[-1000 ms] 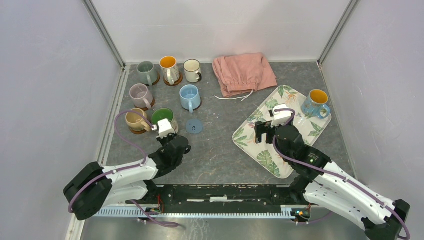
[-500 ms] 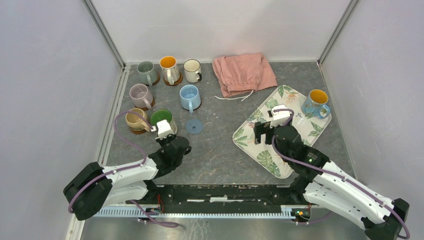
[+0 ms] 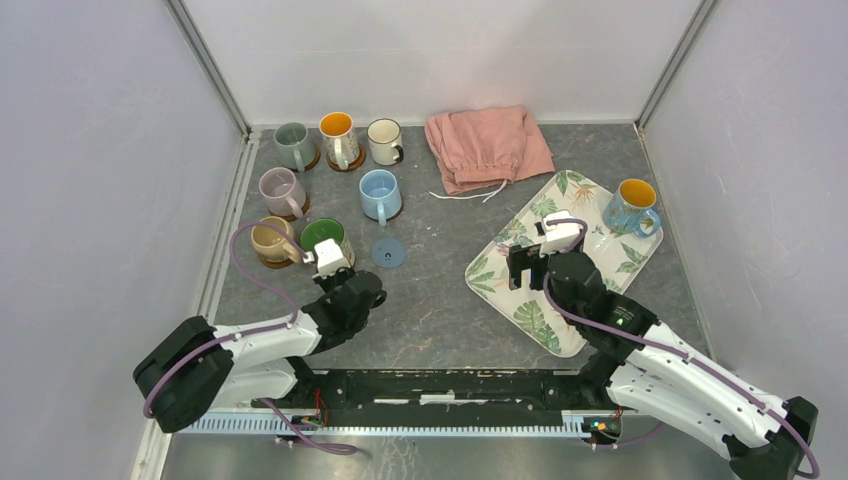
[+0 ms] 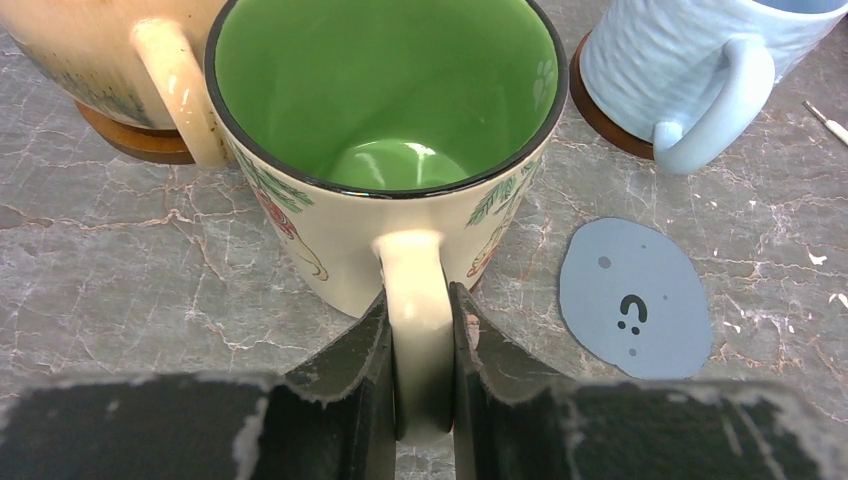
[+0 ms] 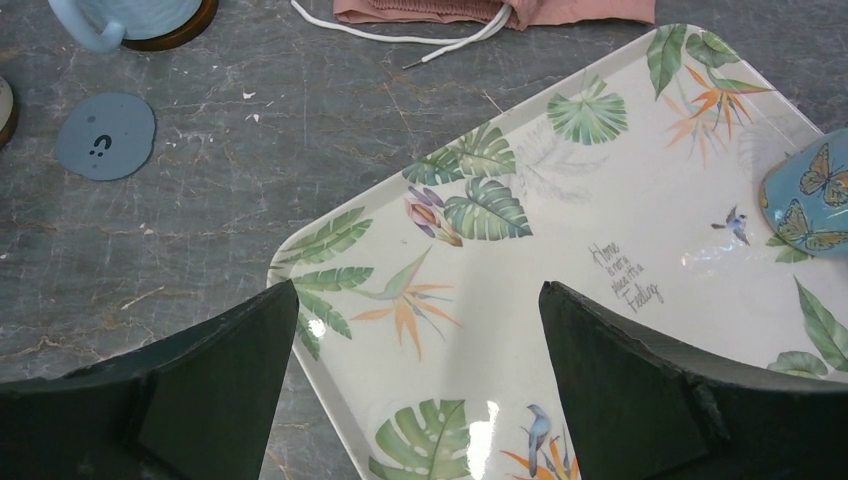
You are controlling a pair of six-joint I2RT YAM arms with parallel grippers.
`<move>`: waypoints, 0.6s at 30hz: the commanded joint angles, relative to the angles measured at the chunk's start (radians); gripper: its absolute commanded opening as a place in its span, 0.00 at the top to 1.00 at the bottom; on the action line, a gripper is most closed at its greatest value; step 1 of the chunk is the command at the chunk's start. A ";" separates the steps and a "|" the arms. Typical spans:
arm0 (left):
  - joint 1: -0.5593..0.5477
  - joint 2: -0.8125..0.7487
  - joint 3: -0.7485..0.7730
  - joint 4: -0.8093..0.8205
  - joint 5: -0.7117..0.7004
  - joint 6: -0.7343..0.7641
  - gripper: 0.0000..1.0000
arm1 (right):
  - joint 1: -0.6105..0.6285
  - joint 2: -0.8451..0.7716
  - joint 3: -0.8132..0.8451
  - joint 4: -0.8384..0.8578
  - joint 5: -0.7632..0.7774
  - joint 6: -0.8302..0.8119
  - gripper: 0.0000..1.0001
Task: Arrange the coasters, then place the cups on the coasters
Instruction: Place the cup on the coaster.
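Left fingers (image 4: 368, 375): clamped on the handle of the cream leaf-print mug with green interior (image 4: 385, 110), one finger on each side. The lower end of the handle and the finger bases are lost behind the blurred dark wrist body.
Held mug, location: upright on the grey marbled surface (image 4: 150, 280), between the glazed beige mug (image 4: 80, 50) and the flat round blue coaster (image 4: 635, 300). Its own wall hides its foot, so it cannot be told whether a coaster lies beneath it.
Blue coaster: bare on the surface, just right of the held mug and apart from it. A small dark mark shows on top.
Light blue ribbed mug (image 4: 690, 60): stands on a brown round coaster (image 4: 598, 112). Its rim is cut off by the top edge.
Beige mug: stands on a second brown coaster (image 4: 135, 142) and is cut off at top left. Its handle is just beside the held mug; contact cannot be determined.
Right fingers (image 5: 215, 375): spread wide, holding nothing, above the near left part of the white leaf-patterned rectangular tray (image 5: 520, 250). Their bases are cut off by the bottom edge.
Blue butterfly-print mug with orange interior (image 3: 632, 205): on the tray's far right corner. The right wrist view shows only a sliver of it.
Far left group: grey-green mug (image 3: 292, 143), patterned orange-interior mug (image 3: 338, 135), small cream mug (image 3: 384, 140) and lilac mug (image 3: 280, 188). Their coasters show only as thin brown edges.
Pink folded cloth (image 3: 487, 145): lies at the far edge.
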 commanded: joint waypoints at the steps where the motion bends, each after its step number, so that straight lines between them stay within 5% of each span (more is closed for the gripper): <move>1: -0.004 0.034 0.024 -0.012 -0.007 -0.082 0.91 | -0.001 -0.015 -0.012 0.035 0.000 0.015 0.02; 18: -0.001 0.133 0.090 -0.095 -0.011 -0.141 0.84 | -0.001 -0.028 -0.017 0.035 0.003 0.009 0.02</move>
